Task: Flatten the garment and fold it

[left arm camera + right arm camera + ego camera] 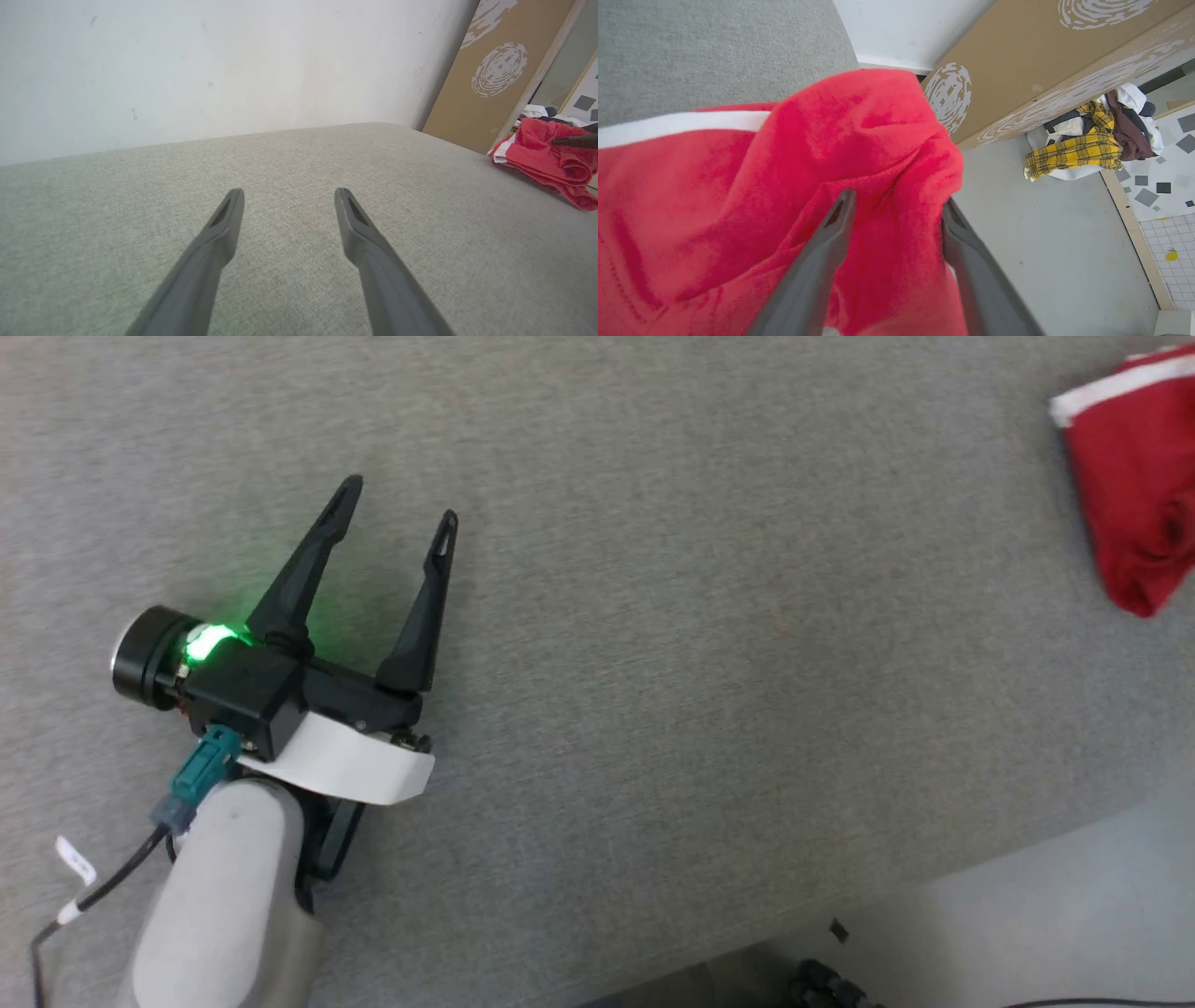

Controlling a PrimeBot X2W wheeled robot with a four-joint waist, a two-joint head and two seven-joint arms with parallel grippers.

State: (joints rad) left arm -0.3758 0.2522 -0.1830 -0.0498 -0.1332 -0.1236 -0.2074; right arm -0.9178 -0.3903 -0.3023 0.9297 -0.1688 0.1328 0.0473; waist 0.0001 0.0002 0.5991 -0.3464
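Finding: the task stands at the flattening step, and no fold has begun. The garment (1139, 495) lies bunched and rolled at the far right of the counter (700, 616), near its edge and well apart from your left claw (400, 501). From the right wrist it shows as a heaped mass of creases with the white stripe (677, 126) running across its far side, and no flat panel can be made out. Your right claw (899, 198) is at the heap, released: its fingers are spread with red cloth bulging between and behind them, and nothing is pinched. One dark finger of it shows against the garment from the left wrist as well. Your left claw is likewise released and empty, its fingers spread above bare counter with nothing near them. Beyond the edge are the floor (1074, 915), a leaning cardboard panel (1041, 46) and a pile of other clothes (1087, 149), none of which belongs to this job. Assessment: the heap sits too near the edge and too far to one side for two-handed spreading. The next move calls for you to take a firm hold on a single outer layer, preferably at the striped side or the waistband if you can find it, and to draw the garment toward the middle of the counter. Bring the left claw across to take the opposite side, then pull both apart. Risk noted: a bite into several layers at once would drag the bundle as a lump, or tip it over the edge.
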